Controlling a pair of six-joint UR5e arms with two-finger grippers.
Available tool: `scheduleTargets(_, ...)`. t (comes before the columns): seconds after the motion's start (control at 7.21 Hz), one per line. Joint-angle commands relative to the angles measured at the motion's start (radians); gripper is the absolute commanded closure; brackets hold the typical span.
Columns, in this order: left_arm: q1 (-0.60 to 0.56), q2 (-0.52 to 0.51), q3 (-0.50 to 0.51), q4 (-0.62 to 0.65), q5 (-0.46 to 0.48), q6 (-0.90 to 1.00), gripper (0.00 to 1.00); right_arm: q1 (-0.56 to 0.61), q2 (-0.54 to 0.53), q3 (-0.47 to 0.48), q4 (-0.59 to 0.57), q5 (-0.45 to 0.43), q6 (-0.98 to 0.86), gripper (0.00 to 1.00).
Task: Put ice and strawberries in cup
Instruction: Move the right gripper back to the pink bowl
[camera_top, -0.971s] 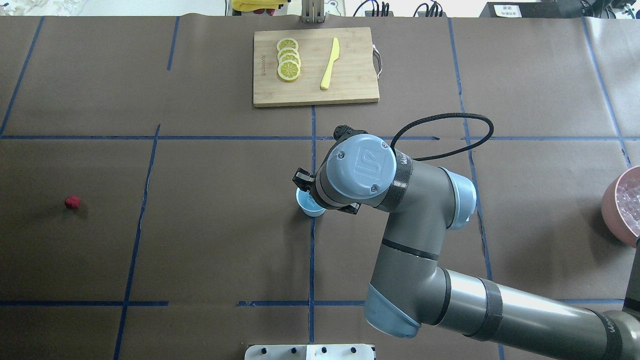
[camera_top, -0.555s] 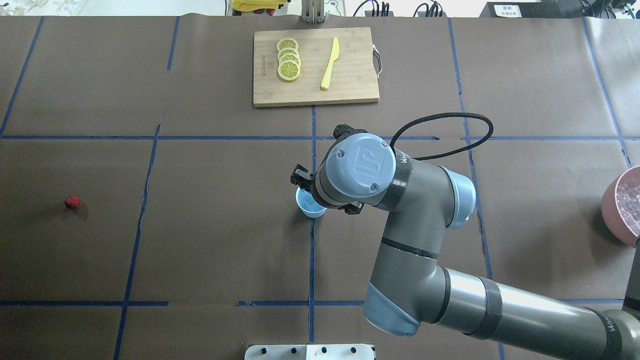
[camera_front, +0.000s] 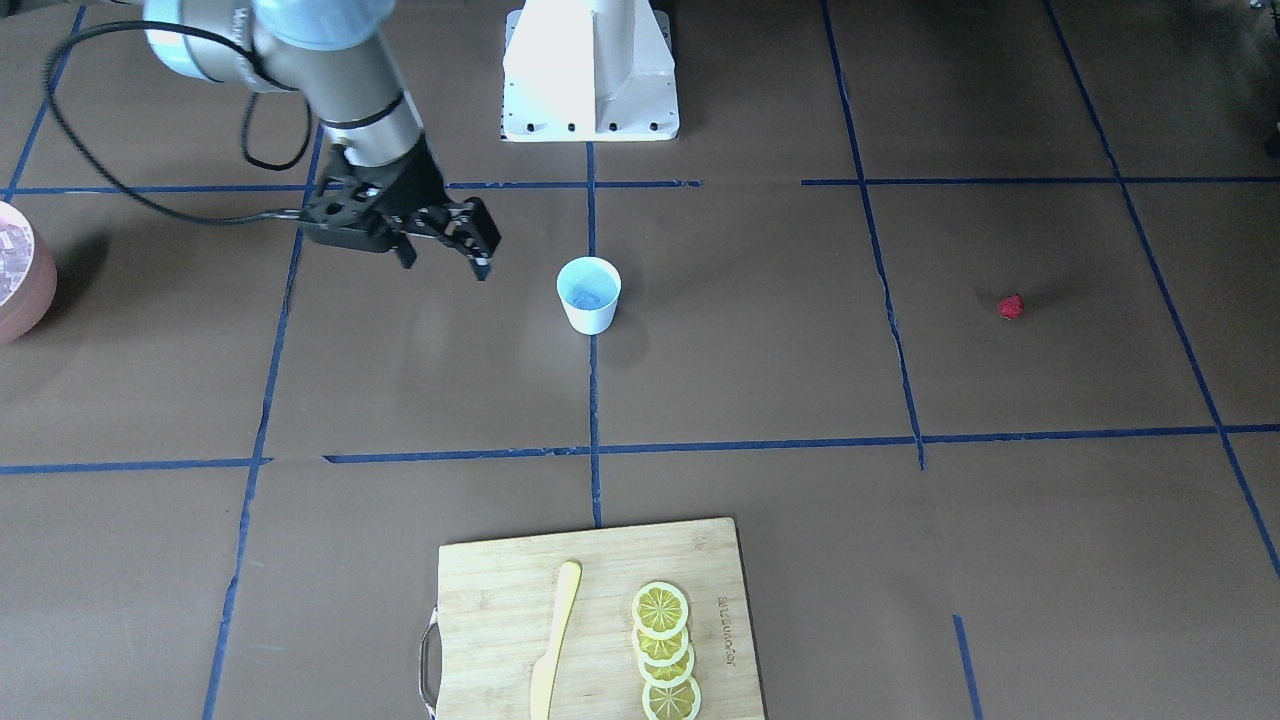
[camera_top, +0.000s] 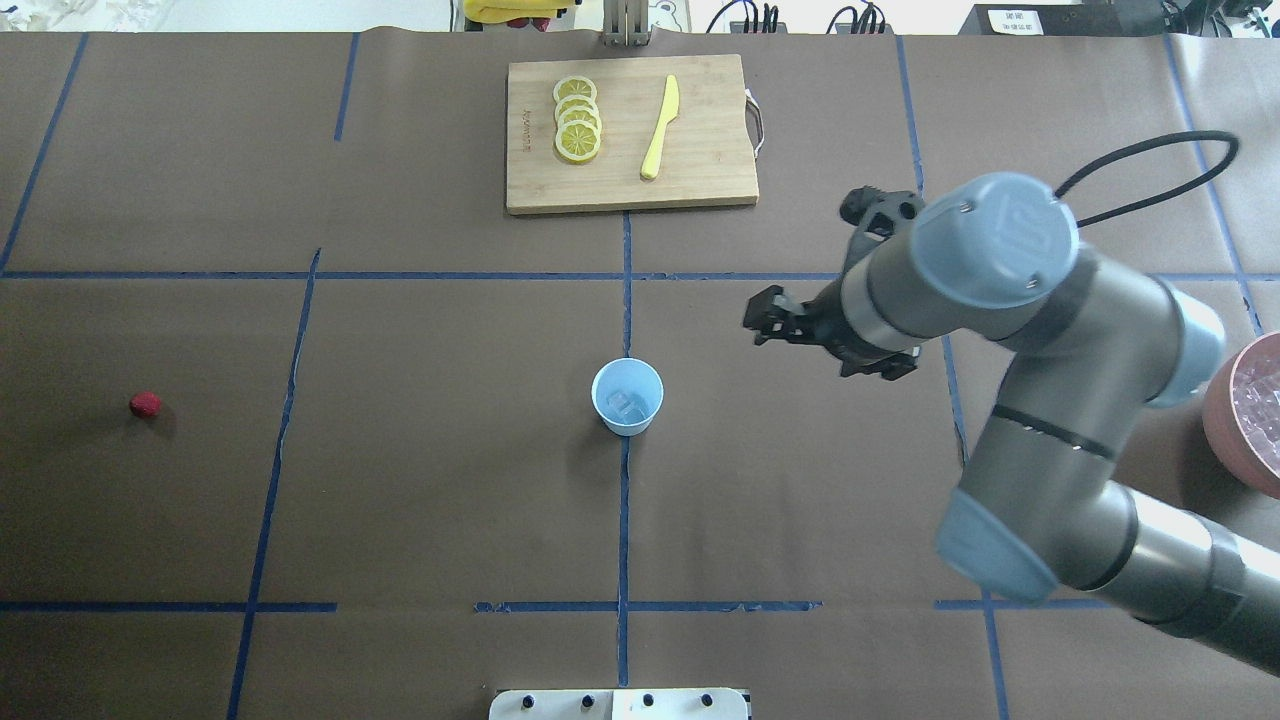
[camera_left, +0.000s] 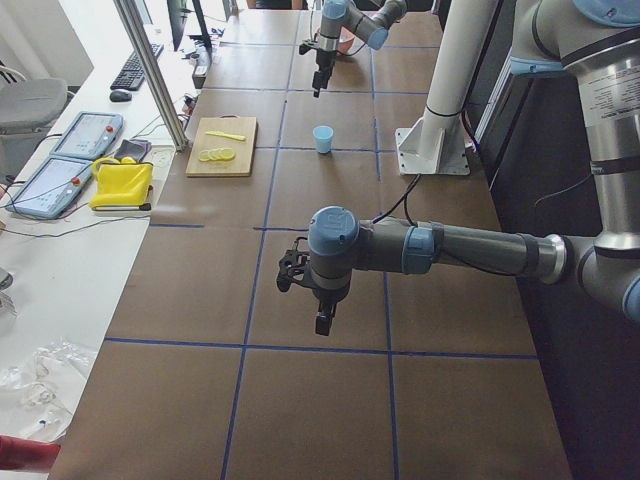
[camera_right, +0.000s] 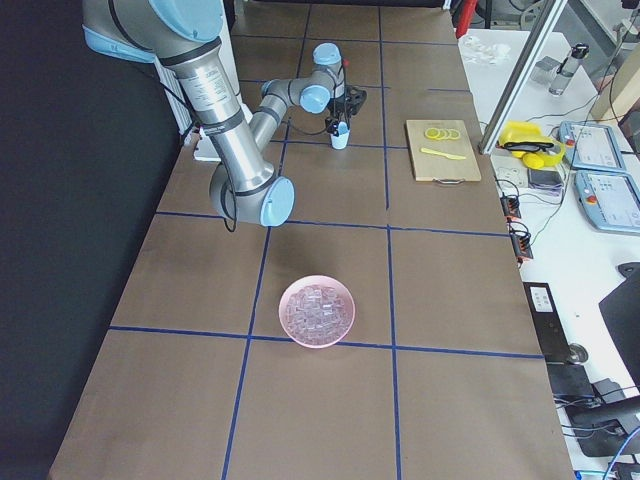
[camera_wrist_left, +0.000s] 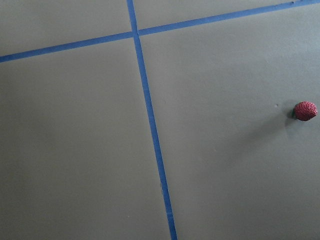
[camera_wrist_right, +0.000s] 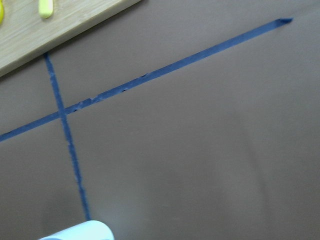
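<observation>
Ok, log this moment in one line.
ice: in cup | strawberry: on table | right gripper: open, empty, clear of cup | left gripper: state unclear

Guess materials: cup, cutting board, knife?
Cup: likely paper, matte white wall, light blue inside.
Cutting board: wood or bamboo, pale striped grain, matte.
Knife: probably plastic, uniform pale yellow, one piece.

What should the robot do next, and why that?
Probably the left pincer should shift toward the strawberry and come down over it. The cup already holds ice, the strawberry lies alone on the table, and the right pincer is open, empty and far from it.
</observation>
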Motion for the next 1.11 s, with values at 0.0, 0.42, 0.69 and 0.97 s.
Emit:
scheduleTargets(0.0,0.000,0.001,-0.001,0.000,0.001,-0.002,0.00,0.197,-0.209,0.069,0.002,0.165,-0.220,0.00)
scheduleTargets(0.42,0.000,0.001,-0.001,0.000,-0.001,-0.004,0.00,0.459,-0.475,0.067,0.000,0.299,-0.761,0.00)
scheduleTargets(0.69,0.000,0.001,-0.001,0.000,-0.001,-0.004,0.00,0.583,-0.555,-0.019,0.000,0.353,-1.122,0.00)
scheduleTargets(0.97,0.000,0.001,-0.001,0.000,-0.001,-0.004,0.00,0.644,-0.578,-0.105,0.000,0.350,-1.391,0.00)
